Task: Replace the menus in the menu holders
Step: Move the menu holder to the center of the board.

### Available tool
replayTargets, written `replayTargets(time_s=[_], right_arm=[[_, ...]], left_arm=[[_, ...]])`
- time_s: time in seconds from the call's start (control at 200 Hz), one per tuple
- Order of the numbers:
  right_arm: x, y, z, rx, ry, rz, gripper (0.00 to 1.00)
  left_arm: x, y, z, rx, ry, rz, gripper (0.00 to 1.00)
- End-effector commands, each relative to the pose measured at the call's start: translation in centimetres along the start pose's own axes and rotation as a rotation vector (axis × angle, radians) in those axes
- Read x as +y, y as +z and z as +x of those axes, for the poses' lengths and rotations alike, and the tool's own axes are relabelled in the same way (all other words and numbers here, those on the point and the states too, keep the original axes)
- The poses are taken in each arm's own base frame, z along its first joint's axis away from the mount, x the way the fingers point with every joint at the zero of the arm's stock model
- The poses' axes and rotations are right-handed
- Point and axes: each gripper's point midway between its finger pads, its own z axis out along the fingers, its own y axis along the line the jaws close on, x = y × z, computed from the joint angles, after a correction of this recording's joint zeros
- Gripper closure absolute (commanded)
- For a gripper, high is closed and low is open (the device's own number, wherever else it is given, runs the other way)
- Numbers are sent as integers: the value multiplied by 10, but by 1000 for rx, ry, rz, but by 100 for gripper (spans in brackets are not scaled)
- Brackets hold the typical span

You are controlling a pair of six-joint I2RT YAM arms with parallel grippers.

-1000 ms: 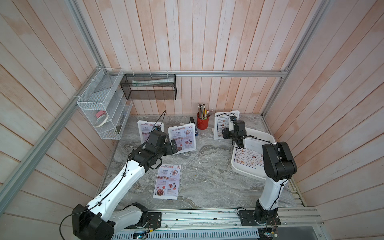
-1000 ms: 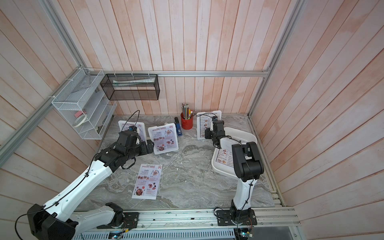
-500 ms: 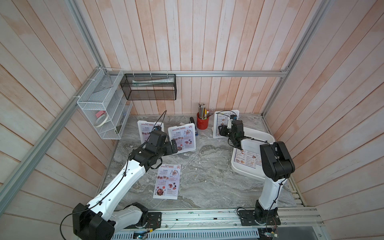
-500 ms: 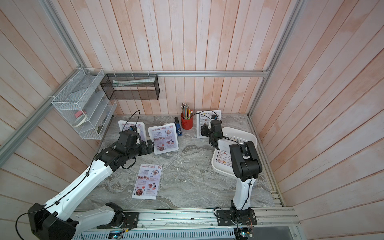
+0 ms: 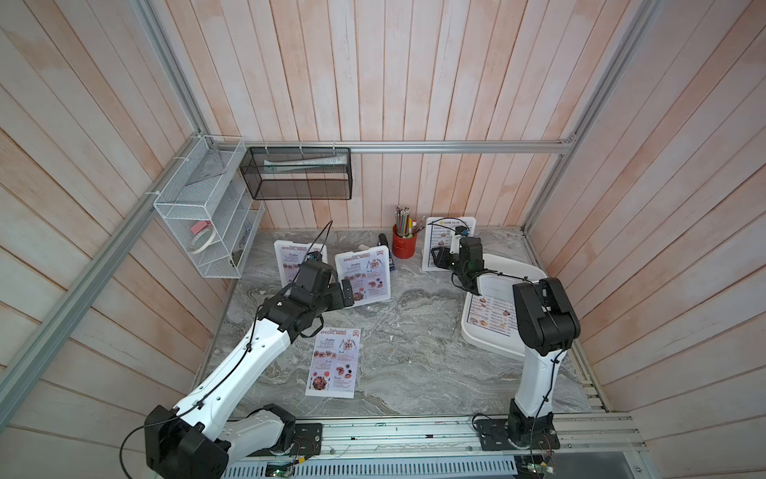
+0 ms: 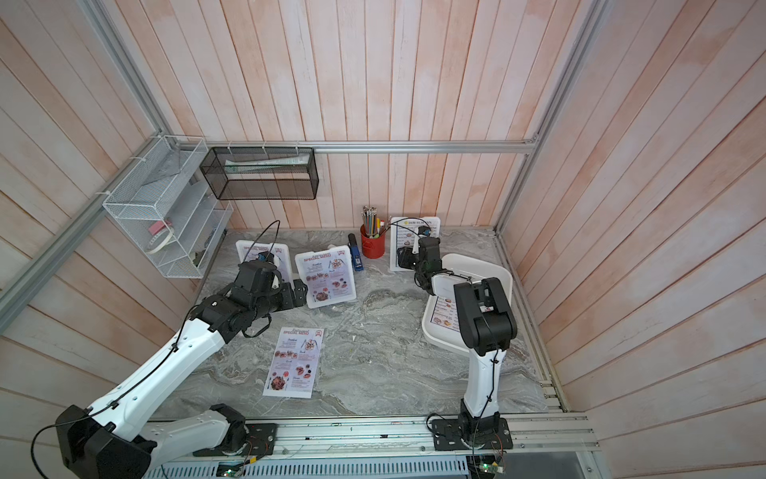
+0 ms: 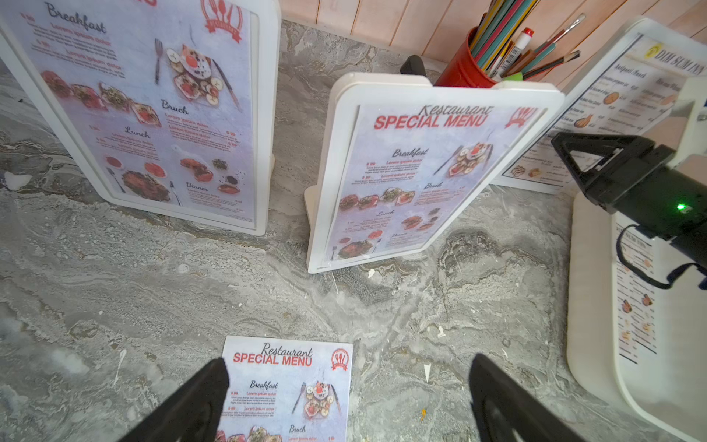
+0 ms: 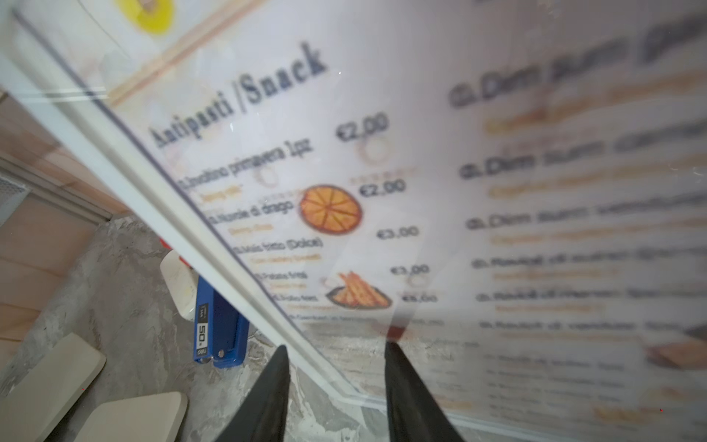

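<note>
Grey marbled stone tabletop (image 5: 414, 331) carried everything, and on its right-arm side lay the white shallow tray with rounded corners (image 5: 487, 344), stocked with blue-bordered "Dim Sum Inn" paper sheets (image 5: 491, 315), probably the supply of replacements. Three white plastic upright menu holders stood toward the back. The holder nearest the tray (image 8: 114, 153) showed a Dim Sum Inn sheet, so it looked finished. The middle holder (image 7: 338, 126) and the far holder (image 7: 269, 95) both showed red-titled "Special Menu" sheets and seemed to await swapping. A loose Special Menu sheet (image 5: 333, 361) lay flat in front of the middle holder, seemingly set aside after removal. The left gripper (image 7: 348, 361) hung between that sheet and the middle holder, jaws spread wide and empty, likely lining up to draw the next sheet. The right gripper (image 8: 336, 346) sat at the nearest holder's lower corner, jaws partly apart; whether they pinched the rim could not be told. A red metal pencil cup (image 5: 403, 249) and a blue stapler (image 8: 218, 325) stood behind, out of the way.
</note>
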Motion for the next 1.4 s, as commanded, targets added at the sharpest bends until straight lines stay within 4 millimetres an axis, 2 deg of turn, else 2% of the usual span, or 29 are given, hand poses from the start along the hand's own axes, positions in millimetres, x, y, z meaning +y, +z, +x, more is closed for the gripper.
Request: replayTargets(time_s=[0.0, 0.15, 0.245, 0.37, 0.43, 0.525, 0.785, 0.93, 1.095, 1.33, 1.395], right_arm=[[47, -23, -4, 3, -122, -171, 57], [99, -67, 17, 49, -210, -396, 51], [123, -83, 33, 89, -260, -514, 47], [148, -83, 48, 135, -305, -616, 43], [159, -78, 52, 149, -317, -648, 39], [175, -67, 56, 163, -334, -690, 37], [201, -42, 65, 191, -337, -770, 34], [211, -43, 71, 209, -321, -821, 34], [218, -63, 81, 235, -303, -876, 36], [231, -117, 103, 281, -317, -947, 39], [226, -118, 103, 268, -318, -900, 39]], left_arm=[[4, 0, 4, 1, 13, -19, 0], [12, 8, 8, 15, 21, -45, 0], [14, 14, 12, 28, 20, -50, 0], [16, 17, 16, 32, 10, -57, 0], [19, 17, 18, 35, 5, -64, 0], [23, 15, 22, 42, -1, -75, 0], [37, 8, 31, 53, -13, -101, 0], [44, 6, 30, 49, -19, -115, 0], [49, 7, 29, 47, -24, -121, 0], [53, 11, 24, 42, -20, -127, 0], [53, 11, 22, 38, -19, -127, 0]])
